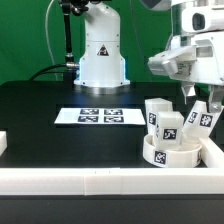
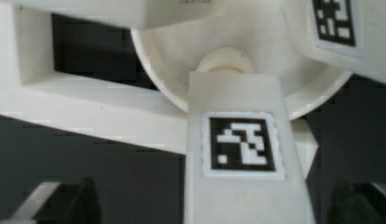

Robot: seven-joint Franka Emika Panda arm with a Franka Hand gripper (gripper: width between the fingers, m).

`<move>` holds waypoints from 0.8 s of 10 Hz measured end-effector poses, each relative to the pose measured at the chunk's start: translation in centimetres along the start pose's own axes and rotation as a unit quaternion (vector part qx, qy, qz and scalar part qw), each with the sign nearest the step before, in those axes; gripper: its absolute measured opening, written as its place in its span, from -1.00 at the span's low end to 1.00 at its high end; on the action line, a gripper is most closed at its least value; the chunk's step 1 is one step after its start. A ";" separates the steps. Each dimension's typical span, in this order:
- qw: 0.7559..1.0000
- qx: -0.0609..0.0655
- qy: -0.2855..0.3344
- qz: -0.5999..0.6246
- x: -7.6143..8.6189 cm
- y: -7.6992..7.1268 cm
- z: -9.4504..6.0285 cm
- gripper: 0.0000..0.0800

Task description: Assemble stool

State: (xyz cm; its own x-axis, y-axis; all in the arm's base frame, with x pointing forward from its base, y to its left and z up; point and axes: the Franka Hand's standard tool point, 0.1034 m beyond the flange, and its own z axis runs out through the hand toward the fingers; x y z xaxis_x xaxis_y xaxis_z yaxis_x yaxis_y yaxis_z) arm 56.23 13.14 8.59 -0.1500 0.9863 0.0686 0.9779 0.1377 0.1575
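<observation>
Starting at the exterior view's left, I see a small white block [image 1: 3,143] at the table's edge, which I leave alone. Further along lies the marker board [image 1: 100,116], flat on the black table [image 1: 40,110] in front of the arm's white base [image 1: 100,55]; it is only there for tracking.

The work sits at the exterior view's right. The seat disc [image 1: 168,153] is tucked into the corner of the white border rail [image 1: 110,180], I judge so the rail braces it against sliding while legs go in. One leg [image 1: 168,122] stands upright on the disc and looks seated. A second leg [image 1: 199,117] leans just beside it, tilted, and does not seem fully home.

My gripper [image 1: 186,88] hangs directly above those legs, jaws spread wide and holding nothing. In the wrist view both fingertips [image 2: 65,200] sit apart on either side of a tagged leg [image 2: 240,135], whose far end meets the seat [image 2: 190,45]. They are not touching it.

I read this as lining up to grip a leg, probably to press or turn it into its socket.
</observation>
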 end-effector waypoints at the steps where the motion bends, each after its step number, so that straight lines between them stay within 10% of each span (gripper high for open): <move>1: 1.000 0.000 0.000 0.000 0.0 0.0 0.0 0.62; 3: 1.000 0.001 0.000 0.001 0.0 -0.1 0.1 0.00; 8: 1.000 0.001 0.000 0.020 -0.1 -0.1 0.1 -0.16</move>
State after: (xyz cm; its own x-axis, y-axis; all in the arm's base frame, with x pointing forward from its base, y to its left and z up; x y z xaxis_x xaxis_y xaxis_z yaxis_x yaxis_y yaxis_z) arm 56.21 13.07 8.45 -0.1103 0.9910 0.0755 0.9834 0.0978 0.1528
